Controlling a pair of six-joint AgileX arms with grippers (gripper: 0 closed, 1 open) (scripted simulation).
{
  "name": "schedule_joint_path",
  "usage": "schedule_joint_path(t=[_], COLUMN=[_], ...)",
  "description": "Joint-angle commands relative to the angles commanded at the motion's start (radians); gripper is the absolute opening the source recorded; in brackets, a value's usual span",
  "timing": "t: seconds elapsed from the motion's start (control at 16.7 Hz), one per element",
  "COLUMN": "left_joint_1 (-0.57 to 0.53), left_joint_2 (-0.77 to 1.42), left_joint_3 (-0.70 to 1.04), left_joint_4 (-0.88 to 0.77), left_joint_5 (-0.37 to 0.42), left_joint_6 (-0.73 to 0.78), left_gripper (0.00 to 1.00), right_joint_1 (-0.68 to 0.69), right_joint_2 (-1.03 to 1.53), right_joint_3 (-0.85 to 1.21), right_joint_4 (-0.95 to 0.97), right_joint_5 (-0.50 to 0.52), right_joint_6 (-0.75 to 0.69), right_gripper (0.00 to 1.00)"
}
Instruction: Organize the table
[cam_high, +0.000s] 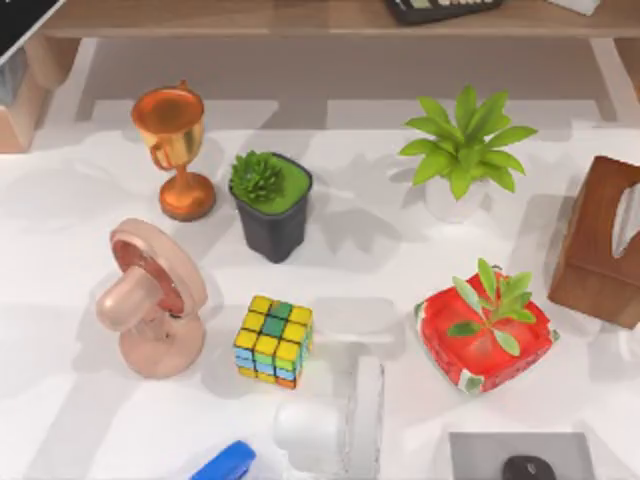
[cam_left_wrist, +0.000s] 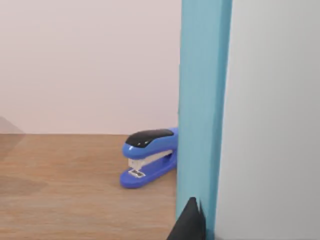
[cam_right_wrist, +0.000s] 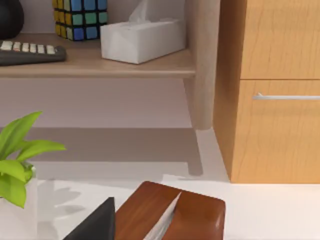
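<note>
succulent (cam_high: 258, 176) sits in black pot (cam_high: 272, 228) on table (cam_high: 380, 240); cannot tell either gripper's state.

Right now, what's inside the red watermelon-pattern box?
In the top view, the red watermelon-pattern box on the table holds a small green leafy plant rising from its top. The plant's base and anything deeper inside are covered by the red top.
</note>
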Motion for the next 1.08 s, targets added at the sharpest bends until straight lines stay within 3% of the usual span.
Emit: schedule_joint_path(t=[0.54, 0.78, 1.08], left_joint_1=[0.042, 0.226, 0.577], left_joint_2=[-0.050, -0.146, -0.241], left_joint_3=[-0.016, -0.086, -0.301], left_joint_4=[0.035, 0.123, 0.245], left_joint_5=[0.015, 0.068, 0.173], left_joint_6=[0.035, 0.174, 0.462], left_gripper=[0.00, 0.00, 0.00], right_joint_1=[0.000, 0.000, 0.000], right_joint_2=[0.000, 0.000, 0.000], right_joint_3=[0.000, 0.000, 0.000], right_joint_4=[0.000, 0.000, 0.000], right_joint_5=[0.000, 0.000, 0.000], right_joint_6=[0.000, 0.000, 0.000], right_gripper=[1.00, 1.00, 1.00])
